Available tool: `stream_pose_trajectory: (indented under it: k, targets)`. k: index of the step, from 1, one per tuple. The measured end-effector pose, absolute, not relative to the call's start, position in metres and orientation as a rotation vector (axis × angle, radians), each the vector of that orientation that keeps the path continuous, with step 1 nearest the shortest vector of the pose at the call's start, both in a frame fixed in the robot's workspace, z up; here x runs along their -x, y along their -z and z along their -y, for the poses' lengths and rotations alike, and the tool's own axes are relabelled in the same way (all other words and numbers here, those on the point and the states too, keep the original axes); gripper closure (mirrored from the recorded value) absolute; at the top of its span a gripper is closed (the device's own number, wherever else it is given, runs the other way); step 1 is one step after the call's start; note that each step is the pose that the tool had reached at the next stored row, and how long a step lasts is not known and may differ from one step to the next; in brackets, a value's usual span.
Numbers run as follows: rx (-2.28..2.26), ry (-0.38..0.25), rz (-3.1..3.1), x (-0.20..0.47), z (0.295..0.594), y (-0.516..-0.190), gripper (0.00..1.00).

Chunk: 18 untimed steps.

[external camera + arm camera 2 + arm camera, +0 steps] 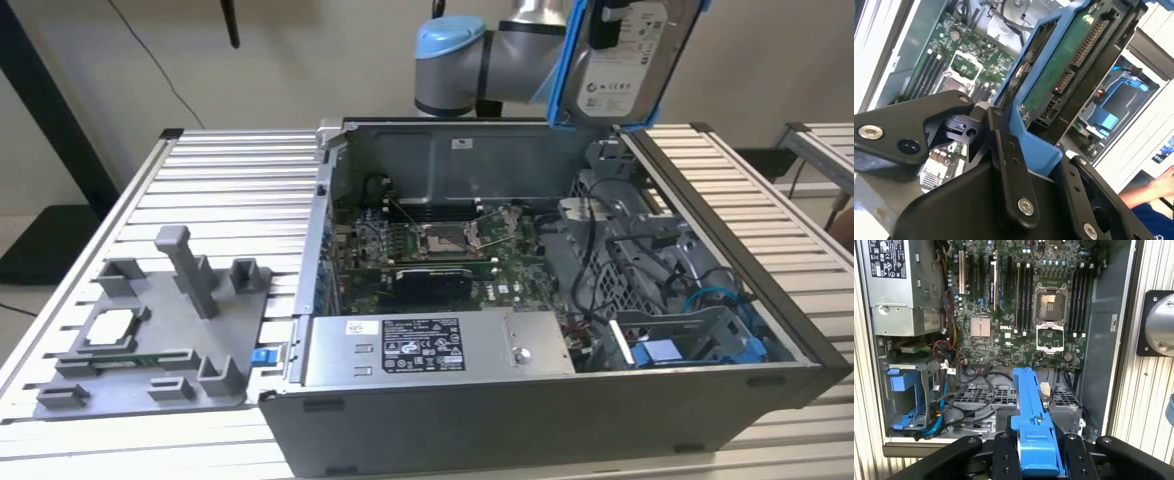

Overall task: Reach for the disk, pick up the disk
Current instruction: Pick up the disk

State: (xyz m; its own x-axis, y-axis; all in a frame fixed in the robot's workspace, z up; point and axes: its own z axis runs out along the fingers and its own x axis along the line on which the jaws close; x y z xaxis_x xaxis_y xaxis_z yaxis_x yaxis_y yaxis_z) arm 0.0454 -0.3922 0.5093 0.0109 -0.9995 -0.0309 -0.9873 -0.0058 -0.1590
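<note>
arm (pixel 461 55) high over the case (pixel 534 425), claw (pixel 1036 460) clamped on the disk (pixel 625 70) (upright).

Open computer case (pixel 747 400) on the slatted worktop (pixel 227 180), top side uncovered, so entry is from above. Inside, the motherboard (pixel 427 250) lies flat and low, with open room over it. Obstacles: the grey power supply (pixel 427 345) along the near wall, loose cables (pixel 627 240) and a blue drive cage (pixel 667 355) crowding the exterior view's right. The gripper (pixel 1036 450), clamped on the disk (pixel 621 75), hangs above the far right corner. A grey fixture (pixel 147 340) takes up the worktop's left.
</note>
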Motion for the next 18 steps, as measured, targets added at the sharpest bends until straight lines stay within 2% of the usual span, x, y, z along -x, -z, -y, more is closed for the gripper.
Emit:
stream_pose_trajectory:
  k: [18]
  targets:
    - [2.131, 0.136, -2.116, -0.05, 0.45, -0.508, 1.0]
